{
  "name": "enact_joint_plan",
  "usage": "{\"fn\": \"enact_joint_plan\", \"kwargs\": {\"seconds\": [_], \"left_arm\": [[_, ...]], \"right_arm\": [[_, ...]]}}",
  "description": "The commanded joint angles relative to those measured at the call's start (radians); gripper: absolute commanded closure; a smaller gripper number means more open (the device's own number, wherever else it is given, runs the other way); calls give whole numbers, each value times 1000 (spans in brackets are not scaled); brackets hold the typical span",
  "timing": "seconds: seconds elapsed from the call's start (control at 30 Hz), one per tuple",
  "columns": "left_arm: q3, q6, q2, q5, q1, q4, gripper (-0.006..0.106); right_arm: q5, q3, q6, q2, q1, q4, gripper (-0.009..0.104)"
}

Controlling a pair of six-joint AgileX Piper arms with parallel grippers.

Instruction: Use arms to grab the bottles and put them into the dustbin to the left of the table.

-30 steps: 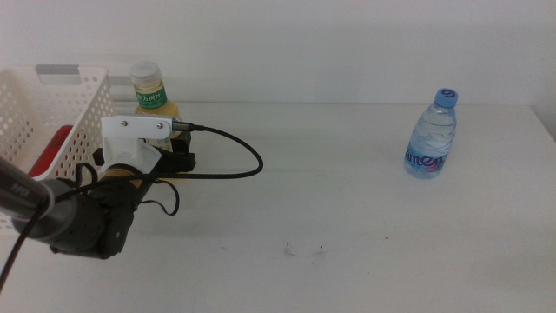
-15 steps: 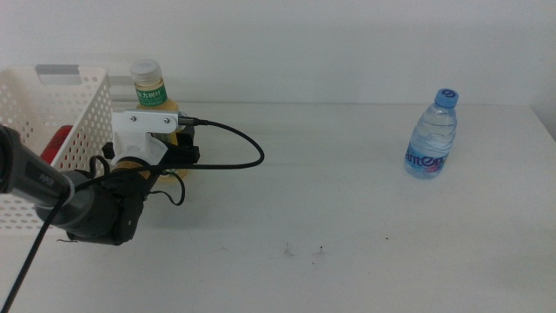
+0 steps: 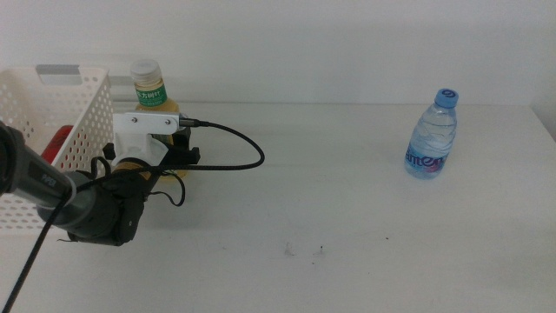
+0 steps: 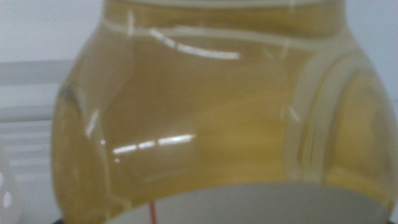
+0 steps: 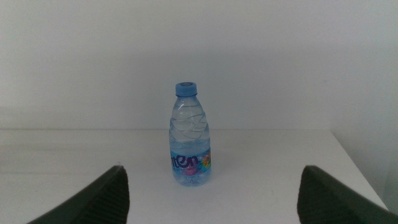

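The left gripper [image 3: 174,155] sat at the base of the yellow-drink bottle [image 3: 149,89], whose amber body filled the left wrist view; its jaws were closed on the bottle. At the bottle's nine o'clock stood the dustbin [image 3: 74,104], a red can [image 3: 54,145] inside. The right gripper [image 5: 211,196] waited, jaws spread, facing the water bottle [image 5: 189,137], upright at the table [image 3: 347,217]'s three o'clock side.
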Motion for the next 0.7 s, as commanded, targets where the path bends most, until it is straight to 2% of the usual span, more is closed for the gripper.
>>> {"fn": "enact_joint_plan", "kwargs": {"seconds": [0.0,0.07,0.1,0.47,0.67], "left_arm": [[-5,-4,-1,-17,1,-13,87],[20,-4,-28,-41,1,-17,100],[33,-4,-43,-53,1,-17,102],[213,-4,-287,-34,-12,12,102],[250,-2,-475,177,-44,9,102]], "right_arm": [[-8,3,-4,-4,0,-6,2],[-8,3,-4,-4,0,-6,2],[-8,3,-4,-4,0,-6,2],[-8,3,-4,-4,0,-6,2],[-8,3,-4,-4,0,-6,2]]}}
